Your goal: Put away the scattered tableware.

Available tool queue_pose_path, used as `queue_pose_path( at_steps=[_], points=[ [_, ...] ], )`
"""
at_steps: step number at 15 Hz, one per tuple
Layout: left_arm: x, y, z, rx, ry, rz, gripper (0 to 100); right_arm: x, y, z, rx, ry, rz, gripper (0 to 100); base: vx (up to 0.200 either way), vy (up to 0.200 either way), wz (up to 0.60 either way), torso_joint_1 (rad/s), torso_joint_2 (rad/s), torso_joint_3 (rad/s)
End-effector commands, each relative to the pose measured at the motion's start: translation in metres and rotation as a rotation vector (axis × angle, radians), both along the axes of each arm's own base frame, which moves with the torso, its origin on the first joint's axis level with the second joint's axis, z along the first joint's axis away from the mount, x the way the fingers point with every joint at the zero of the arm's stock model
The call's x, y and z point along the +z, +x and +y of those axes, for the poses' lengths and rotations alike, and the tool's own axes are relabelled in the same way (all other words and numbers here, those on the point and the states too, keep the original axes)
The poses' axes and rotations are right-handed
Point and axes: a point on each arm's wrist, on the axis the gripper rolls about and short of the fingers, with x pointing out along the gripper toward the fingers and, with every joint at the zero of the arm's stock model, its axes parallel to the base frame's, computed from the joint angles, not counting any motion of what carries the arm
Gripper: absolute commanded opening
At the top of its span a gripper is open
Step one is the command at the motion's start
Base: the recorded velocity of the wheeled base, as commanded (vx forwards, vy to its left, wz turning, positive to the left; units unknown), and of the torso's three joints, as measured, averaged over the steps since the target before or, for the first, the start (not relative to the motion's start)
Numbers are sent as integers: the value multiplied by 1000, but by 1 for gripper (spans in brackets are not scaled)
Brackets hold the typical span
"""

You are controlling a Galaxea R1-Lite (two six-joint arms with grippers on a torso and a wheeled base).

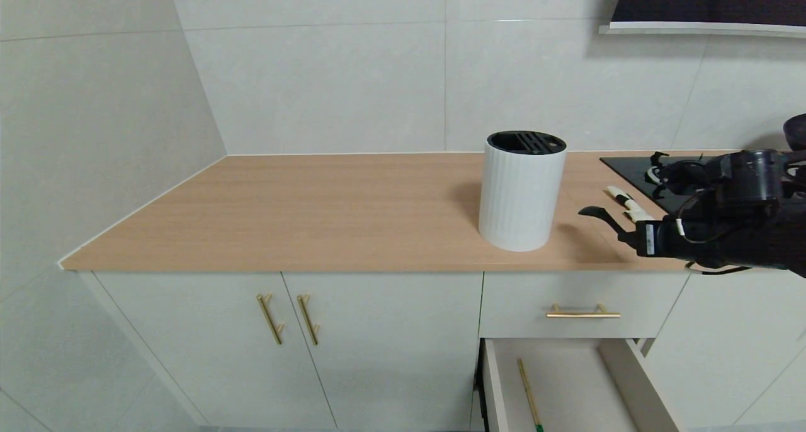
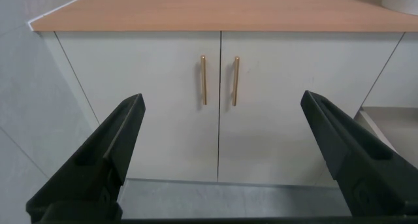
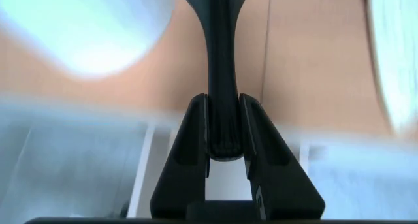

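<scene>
Transport step, black utensil (image 1: 595, 213) pinched in right gripper (image 3: 225, 142), left gripper (image 2: 222, 103) spread; next, probably aligning over holder (image 1: 521, 193) slots to the left.

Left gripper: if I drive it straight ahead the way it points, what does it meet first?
Most likely the closed cabinet doors under the counter, near their two gold handles. The left gripper is open, and nothing shows between it and the doors; the distance is unclear.
</scene>
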Motion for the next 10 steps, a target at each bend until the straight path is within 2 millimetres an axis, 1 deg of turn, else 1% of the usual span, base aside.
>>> queue_pose_path(
  at_steps=[1, 4, 5, 6, 8, 10],
  points=[
    [0, 0, 0, 0, 0, 0, 100, 22, -51, -1, 5, 5, -47, 0, 0, 0, 0, 0, 0, 0],
    [0, 0, 0, 0, 0, 0, 100, 21, -85, -1, 17, -1, -61, 0, 0, 0, 0, 0, 0, 0],
    [0, 0, 0, 0, 0, 0, 100, 20, -93, 2, 29, -1, -58, 0, 0, 0, 0, 0, 0, 0],
    [0, 0, 0, 0, 0, 0, 100, 14, -99, 4, 44, -1, -39, 0, 0, 0, 0, 0, 0, 0],
    [0, 0, 0, -1, 0, 0, 100, 2, -102, 14, 84, -24, 5, 0, 0, 0, 0, 0, 0, 0],
    [0, 0, 0, 0, 0, 0, 100, -3, -100, 17, 88, -32, 25, 0, 0, 0, 0, 0, 0, 0]
  ],
)
